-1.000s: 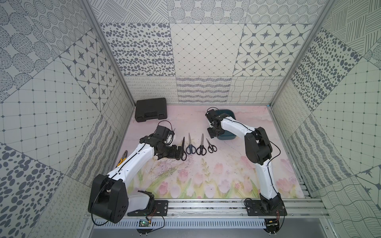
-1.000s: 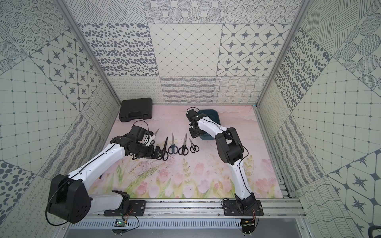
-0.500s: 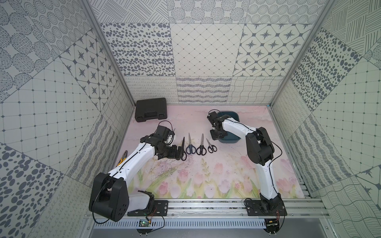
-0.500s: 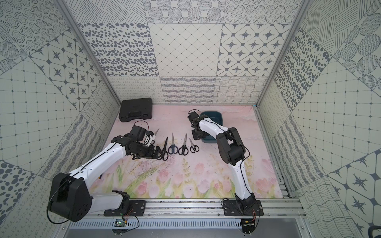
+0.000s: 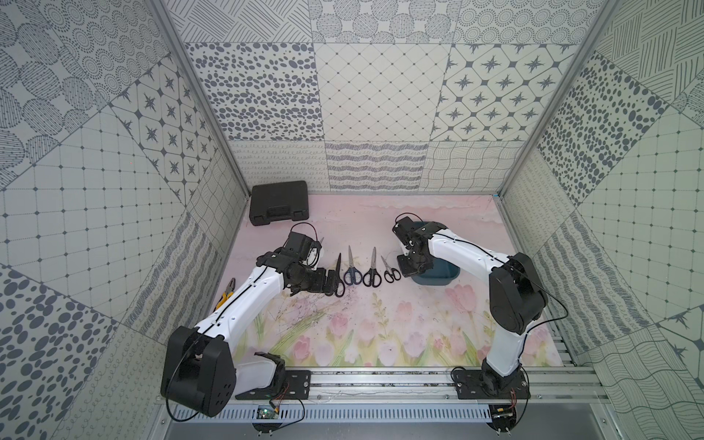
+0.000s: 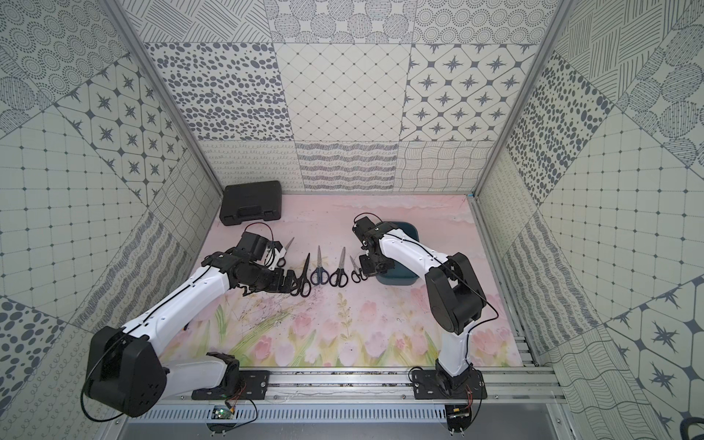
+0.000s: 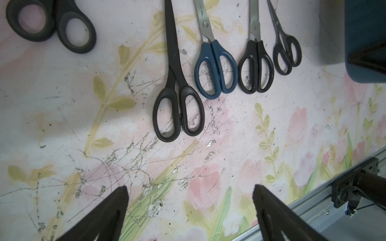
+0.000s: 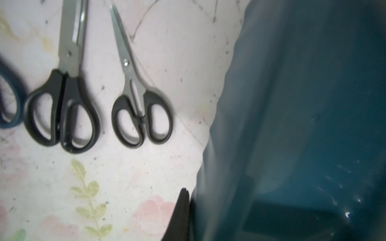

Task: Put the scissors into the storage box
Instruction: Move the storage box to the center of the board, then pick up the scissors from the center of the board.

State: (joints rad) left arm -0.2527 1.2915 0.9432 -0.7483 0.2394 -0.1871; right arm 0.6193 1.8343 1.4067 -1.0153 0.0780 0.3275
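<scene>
Checking progress, I find nothing stowed yet. All five scissors lie on the mat, four in a row beside the storage box and the fifth off by my left wrist. What I can see inside the box is bare.

My right gripper looks pinched together on the box's left wall, one finger outside it. My left gripper hangs spread wide, empty, just short of the longest pair.

I judge all five transfers are left.

Count: five scissors, one box, one black case, one yellow-handled pliers.
</scene>
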